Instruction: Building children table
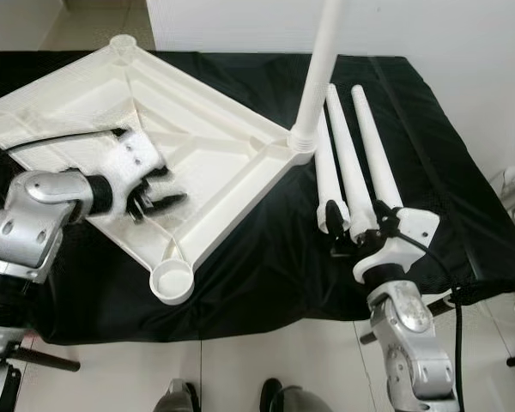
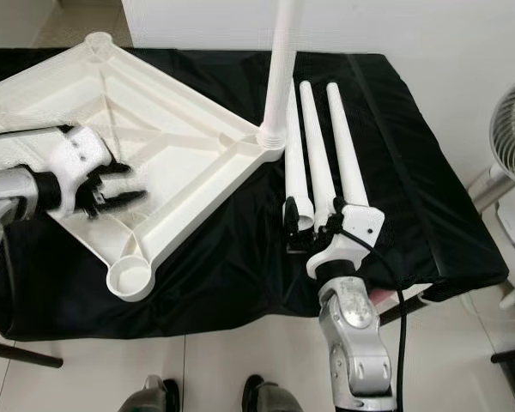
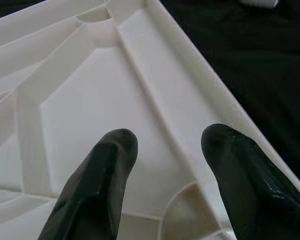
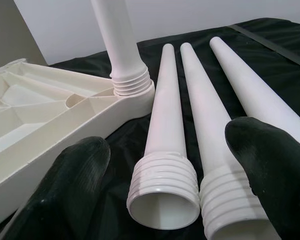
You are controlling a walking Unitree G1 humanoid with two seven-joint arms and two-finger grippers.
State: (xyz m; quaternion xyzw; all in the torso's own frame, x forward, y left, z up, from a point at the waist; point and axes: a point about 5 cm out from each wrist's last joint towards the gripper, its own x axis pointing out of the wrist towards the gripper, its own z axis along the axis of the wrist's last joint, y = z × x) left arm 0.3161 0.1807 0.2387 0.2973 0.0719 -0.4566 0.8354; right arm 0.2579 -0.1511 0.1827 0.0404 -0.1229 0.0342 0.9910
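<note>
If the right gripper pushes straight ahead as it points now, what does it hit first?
Most likely the threaded ends of the loose legs lying on the cloth. The right gripper is open, its fingers straddling the nearest two, so it would probably meet those before anything else, though depth is hard to judge.

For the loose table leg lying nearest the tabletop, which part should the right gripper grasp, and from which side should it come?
Grasp the leftmost loose leg just above its threaded collar, coming from the robot's side. The thick open end faces the right gripper, whose open fingers already straddle it. Its round shaft lies flat on the black cloth, tapering away, so farther up would likely slip.
</note>
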